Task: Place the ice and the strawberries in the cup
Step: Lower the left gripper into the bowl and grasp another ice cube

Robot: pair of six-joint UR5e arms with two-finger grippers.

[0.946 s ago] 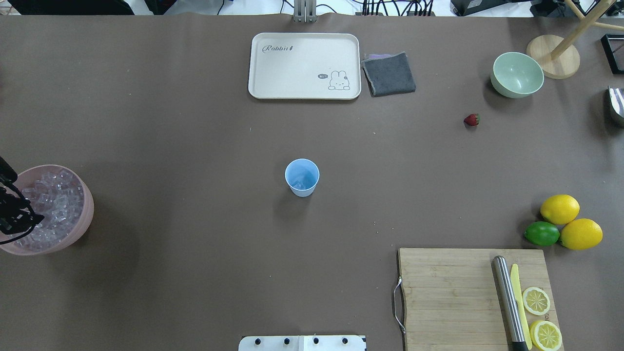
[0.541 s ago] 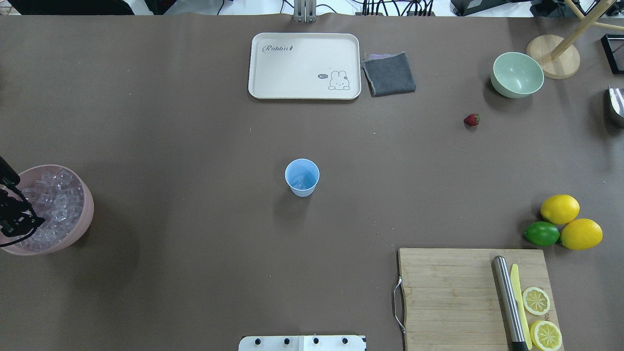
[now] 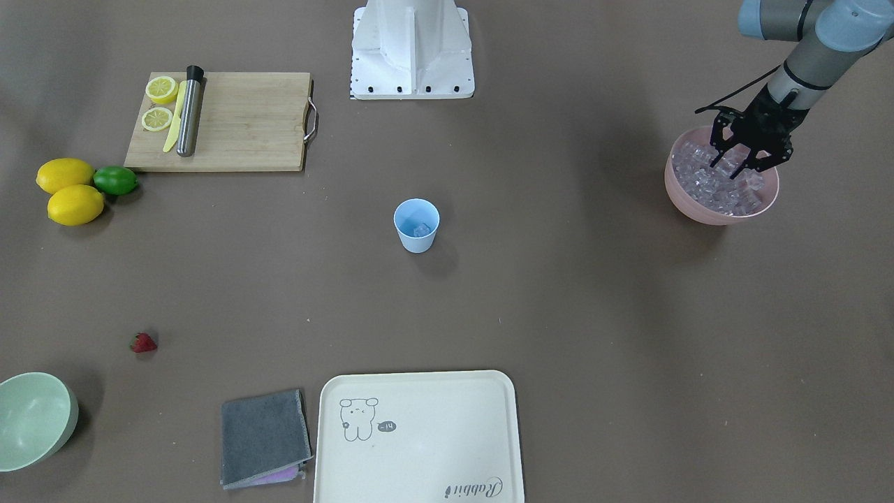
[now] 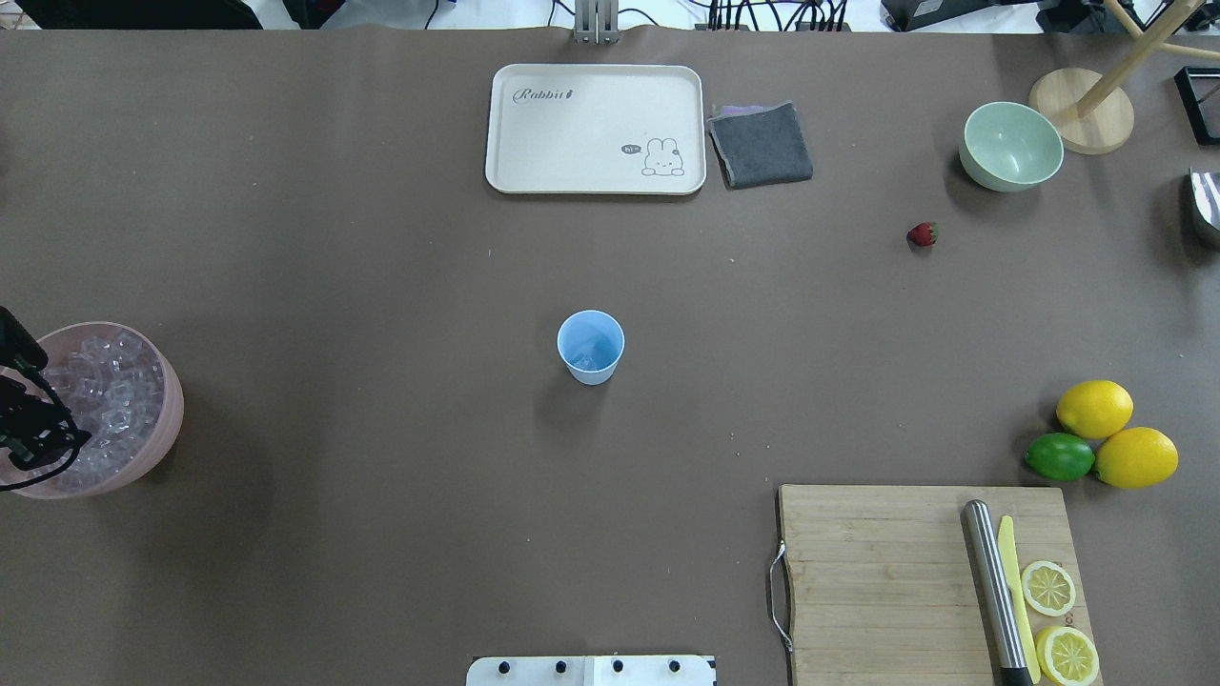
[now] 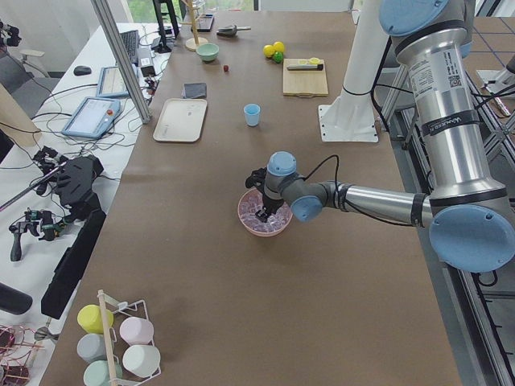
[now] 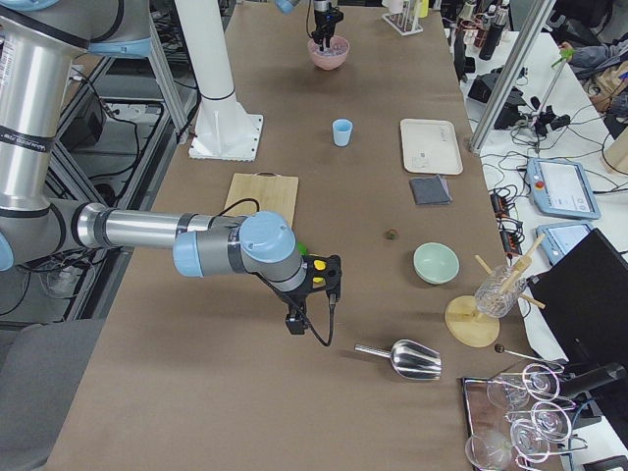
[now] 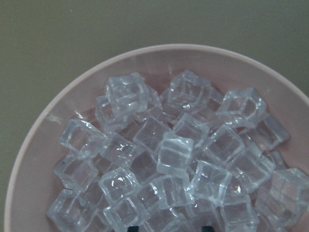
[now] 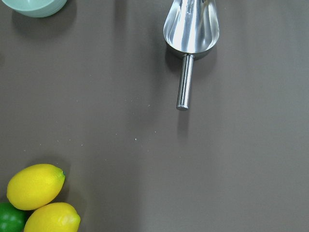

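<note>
Left pincer [image 3: 735, 164] is down over the pink bowl [image 3: 698, 209] at the counter's [image 3: 559, 314] left end, tips at the top layer of the ice [image 7: 174, 152]. Jaws are about half open. In the left wrist view only the two fingertips [image 7: 207, 228] peek in at the bottom edge, apart, with cubes between and around them; nothing is clamped. The bowl is heaped with clear cubes.

The cup [image 3: 417, 225] stands upright mid-counter, well apart from the bowl, with one ice cube [image 3: 422, 230] in it. The strawberry [image 3: 142, 342] lies on bare counter at the far right side, near the pale-green bowl [image 3: 31, 419], not touching it and well apart from the cup.

Right pincer [image 6: 299, 312] hangs above the counter at the right end, seen only from the exterior right view; it is wide open. Its wrist camera looks down on a metal scoop [image 8: 191, 29] lying with its handle toward the camera, and on the lemons.

Other items:
- A cream rabbit tray [image 3: 419, 433] sits at the far edge, with a folded grey cloth [image 3: 262, 436] just beside it.
- A wooden cutting board [image 3: 237, 122] near the robot's base carries a steel rod [image 3: 188, 112], a yellow knife [image 3: 173, 126] beside it and two lemon slices [image 3: 161, 89].
- Two whole lemons [image 3: 65, 175] and a lime [image 3: 115, 180] are bunched together, touching, near the board.
</note>
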